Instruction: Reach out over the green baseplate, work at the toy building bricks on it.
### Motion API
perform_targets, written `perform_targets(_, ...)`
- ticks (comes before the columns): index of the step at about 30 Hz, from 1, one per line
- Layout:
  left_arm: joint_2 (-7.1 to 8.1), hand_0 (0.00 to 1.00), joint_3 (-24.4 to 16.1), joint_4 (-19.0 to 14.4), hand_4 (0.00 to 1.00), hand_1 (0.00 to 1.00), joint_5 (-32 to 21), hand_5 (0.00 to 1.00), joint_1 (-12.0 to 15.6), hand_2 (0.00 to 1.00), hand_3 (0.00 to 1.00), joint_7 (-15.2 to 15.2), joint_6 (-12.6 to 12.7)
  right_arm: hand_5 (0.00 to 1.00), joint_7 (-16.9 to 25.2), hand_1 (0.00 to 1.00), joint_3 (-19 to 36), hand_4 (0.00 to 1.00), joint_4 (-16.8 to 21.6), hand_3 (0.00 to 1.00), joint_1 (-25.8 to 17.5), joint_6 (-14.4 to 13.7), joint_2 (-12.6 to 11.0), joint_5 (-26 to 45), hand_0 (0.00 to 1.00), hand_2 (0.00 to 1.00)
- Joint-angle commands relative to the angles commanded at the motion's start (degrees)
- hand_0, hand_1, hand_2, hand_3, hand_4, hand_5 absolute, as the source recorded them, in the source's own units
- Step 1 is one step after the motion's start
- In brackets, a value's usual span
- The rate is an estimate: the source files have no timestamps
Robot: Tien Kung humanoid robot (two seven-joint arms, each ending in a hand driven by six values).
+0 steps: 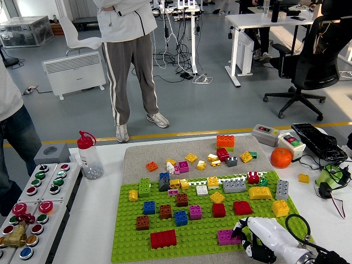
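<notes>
Down at the lower right, the right hand [250, 237] reaches over the near corner of the green baseplate [187, 234], its dark fingertips [242, 226] curled at a purple brick [226, 237]; whether they actually pinch it is hard to tell. Red, blue, brown and yellow bricks stand studded across the plate. Beyond it, an orange [281, 158] sits on the white table [99, 214].

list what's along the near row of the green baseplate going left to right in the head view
brown brick → wide red brick → blue brick → purple brick → robot's right hand, low at the baseplate's near right corner, next to the purple brick.
</notes>
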Motion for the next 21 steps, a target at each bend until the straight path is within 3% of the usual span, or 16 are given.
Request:
perform_targets(12, 0.00, 0.669, -0.03, 0.00, 0.242, 0.612, 0.14, 0.998, -0.04, 0.559, 0.459, 0.05, -0.03, 0.057, 0.08, 0.286, -0.04, 0.215, -0.12, 0.553, -0.01, -0.13, 0.07, 0.13, 0.165, 0.601)
perform_targets(21, 0.00, 0.669, -0.14, 0.00, 0.241, 0.611, 0.28, 0.998, -0.06, 0.559, 0.458, 0.09, -0.03, 0.058, 1.38, 0.286, 2.17, 0.216, 1.60, 0.551, -0.37, -2.09, -0.18, -0.89, 0.165, 0.599)
